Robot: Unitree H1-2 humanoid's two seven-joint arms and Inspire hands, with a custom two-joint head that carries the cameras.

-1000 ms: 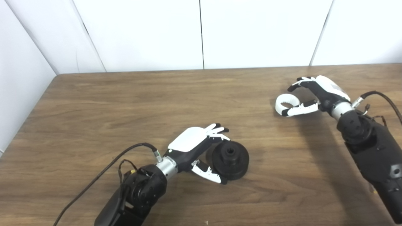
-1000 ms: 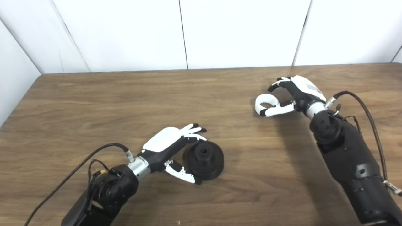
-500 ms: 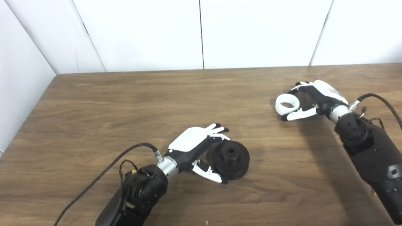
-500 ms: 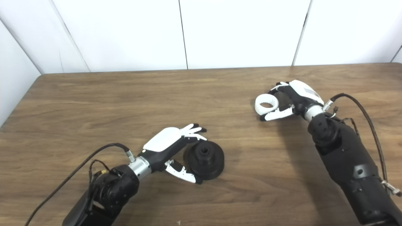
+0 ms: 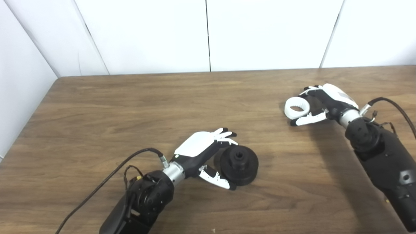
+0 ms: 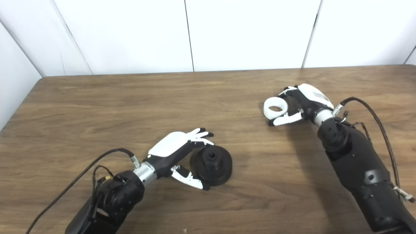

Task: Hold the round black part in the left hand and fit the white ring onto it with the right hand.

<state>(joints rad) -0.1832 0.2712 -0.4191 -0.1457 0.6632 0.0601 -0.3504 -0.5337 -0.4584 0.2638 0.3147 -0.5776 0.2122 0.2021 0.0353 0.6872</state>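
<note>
White ring [image 5: 297,108] beside right hand [image 5: 326,100].

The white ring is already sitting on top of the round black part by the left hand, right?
No. The white ring lies on the table far from the round black part, beside the right hand, as the left eye view shows. The black part is by the left hand.

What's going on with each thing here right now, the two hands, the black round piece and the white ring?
left hand: open, fingers and thumb cupped around the black part, not gripping.
round black part: flat on the table, hub up.
right hand: closing around the white ring, grip not yet sure.
white ring: on the table, hole up, not fitted.
table: bears both parts.
</note>
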